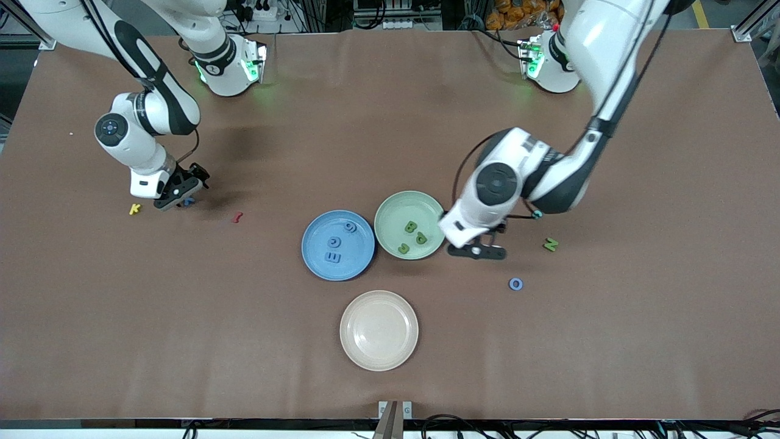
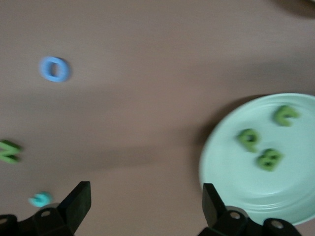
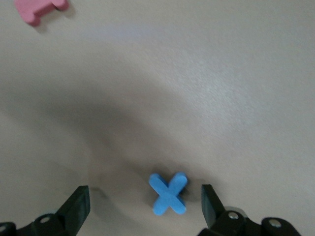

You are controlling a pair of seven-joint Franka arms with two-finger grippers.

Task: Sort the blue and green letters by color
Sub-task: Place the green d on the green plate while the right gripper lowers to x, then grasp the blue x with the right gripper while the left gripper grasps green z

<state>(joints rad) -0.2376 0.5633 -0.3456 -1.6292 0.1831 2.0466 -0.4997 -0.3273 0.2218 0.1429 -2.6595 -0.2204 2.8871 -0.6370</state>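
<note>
Blue plus-shape [image 3: 169,193] (hidden frontally), right hand [image 3: 142,206] spread

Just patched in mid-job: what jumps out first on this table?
Three plates cluster mid-table: a blue plate with three blue letters, a green plate beside it with three green letters, and an empty cream plate nearer the camera. The left gripper hangs open beside the green plate. The right gripper is open around a blue cross near its end of the table.
</note>
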